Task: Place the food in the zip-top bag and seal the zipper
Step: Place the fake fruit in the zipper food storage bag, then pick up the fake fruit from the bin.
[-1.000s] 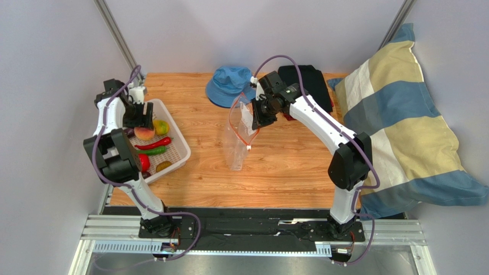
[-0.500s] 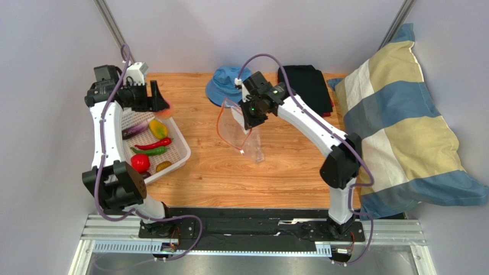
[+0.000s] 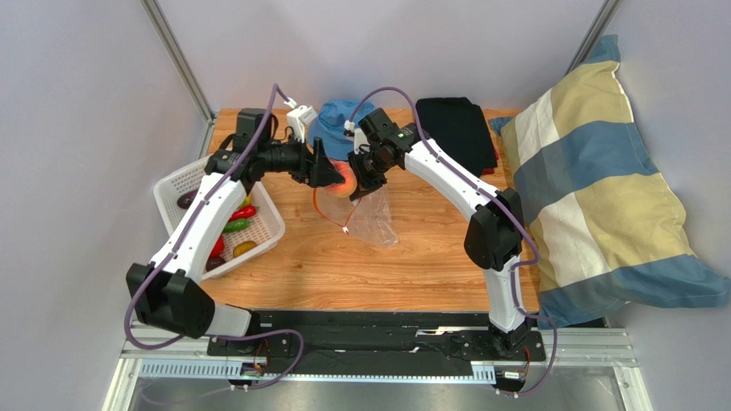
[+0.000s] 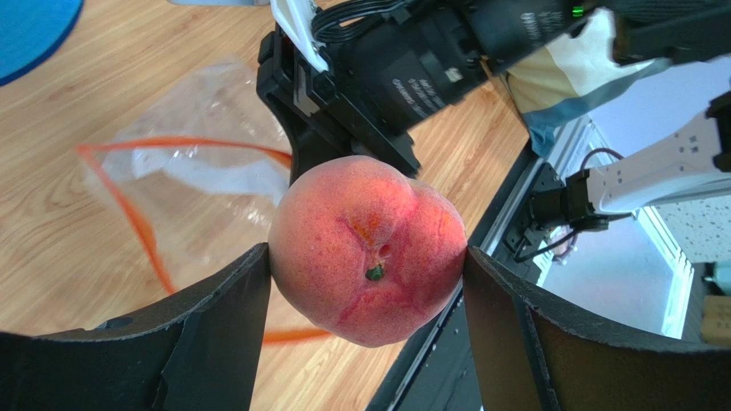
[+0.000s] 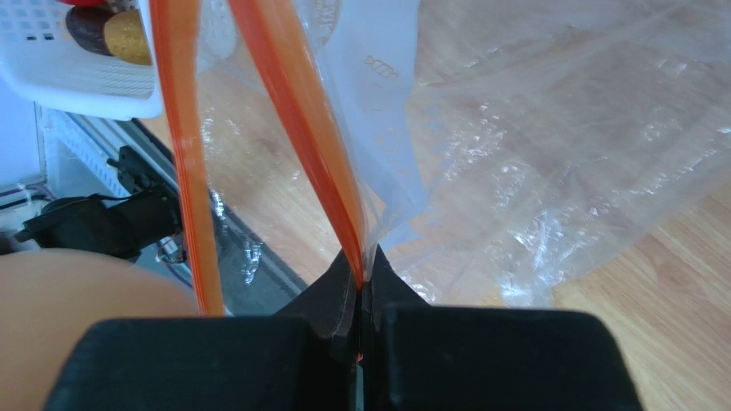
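Note:
My left gripper (image 3: 333,174) is shut on the peach (image 3: 345,181), held in the air at the mouth of the zip-top bag (image 3: 371,221). The left wrist view shows the peach (image 4: 369,248) squeezed between both fingers, with the bag (image 4: 193,171) lying open below. My right gripper (image 3: 365,175) is shut on the bag's orange-red zipper strip (image 5: 300,111) and holds the mouth up. The white slider (image 3: 344,229) hangs at the strip's low end. The red chili (image 3: 243,212), green chili (image 3: 236,227) and apple (image 3: 214,247) lie in the white basket (image 3: 172,184).
A blue hat (image 3: 341,120) and a folded black cloth (image 3: 455,120) lie at the back of the wooden table. A striped pillow (image 3: 601,180) covers the right side. The basket stands at the left edge.
My left arm lifted the peach out of the basket and swung it right to the bag's mouth. My right gripper carried the bag's mouth left toward it, and the bag tilted over.

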